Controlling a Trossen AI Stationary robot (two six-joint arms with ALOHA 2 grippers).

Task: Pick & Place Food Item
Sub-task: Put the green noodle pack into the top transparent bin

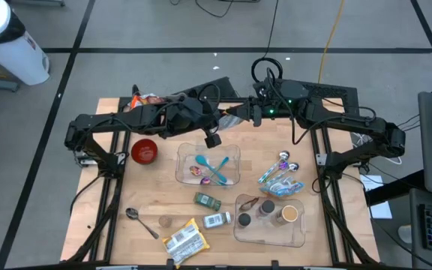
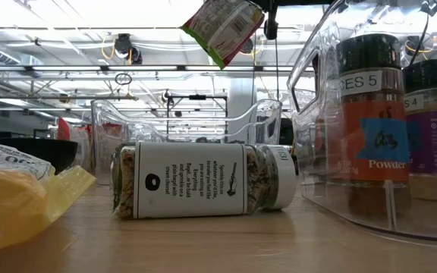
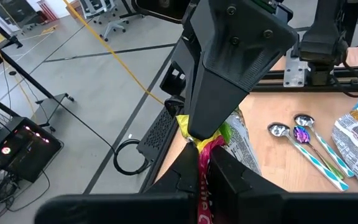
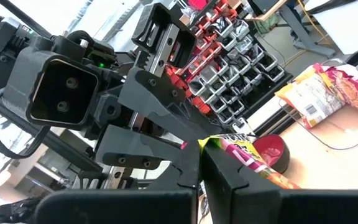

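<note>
Both hands meeting in mid-air above the rear middle of the worktop (image 1: 148, 206). Left hand (image 1: 231, 120) pinched tight on one end of a crinkled food packet (image 3: 213, 140) with red, yellow and green print; right hand (image 1: 247, 116) clamped on the same end of the packet, fingers pressed flat against the wrapper in the right wrist view. Packet held aloft between the two, clear of the wood, showing in the low view as a tilted wrapper near the top edge. Below and nearer the front: a clear bin (image 1: 231, 154) with blue spoons inside, a second clear tray (image 1: 300, 236) with spice jars, a seasoning jar (image 2: 203, 180) lying on its side, a red bowl (image 1: 144, 151) off to the left.
</note>
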